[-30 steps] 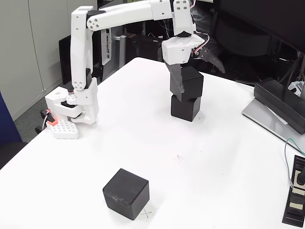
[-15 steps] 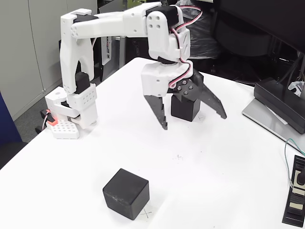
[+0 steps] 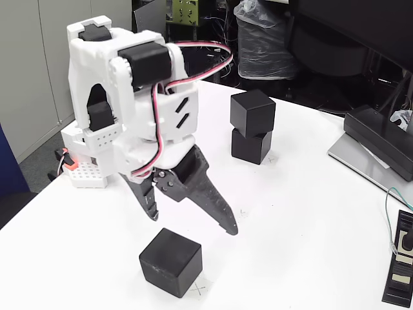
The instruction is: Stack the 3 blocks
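Two black blocks (image 3: 252, 112) sit stacked at about one o'clock on the white table (image 3: 310, 213); the third block (image 3: 171, 261) sits alone at six o'clock; just above it, the gripper (image 3: 191, 224) hangs wide open, holding nothing.

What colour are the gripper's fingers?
Black, on a white arm body; the fixed view shows the fingers clearly above the lone block.

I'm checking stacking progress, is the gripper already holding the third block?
No, the gripper hangs open above the lone block, which sits on the table untouched.
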Robot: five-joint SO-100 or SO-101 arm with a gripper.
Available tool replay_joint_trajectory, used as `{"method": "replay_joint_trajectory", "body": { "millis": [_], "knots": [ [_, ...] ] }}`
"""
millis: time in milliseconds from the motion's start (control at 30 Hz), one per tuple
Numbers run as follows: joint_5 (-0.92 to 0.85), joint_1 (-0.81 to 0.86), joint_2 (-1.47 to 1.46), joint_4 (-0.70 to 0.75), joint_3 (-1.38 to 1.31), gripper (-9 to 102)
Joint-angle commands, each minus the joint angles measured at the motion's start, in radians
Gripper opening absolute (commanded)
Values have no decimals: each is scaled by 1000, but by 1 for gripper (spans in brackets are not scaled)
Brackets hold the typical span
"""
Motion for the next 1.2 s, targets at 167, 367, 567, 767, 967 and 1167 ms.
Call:
{"method": "replay_joint_trajectory", "body": {
  "millis": [167,367,567,767,967,1167],
  "knots": [
    [-80,89,11,0,58,48],
    [-109,92,5,0,61,48],
    [-121,92,3,-5,63,48],
    [-149,94,3,-5,63,48],
    [-146,123,-11,-6,64,48],
    [-140,143,-155,-44,51,48]
  ]
}}
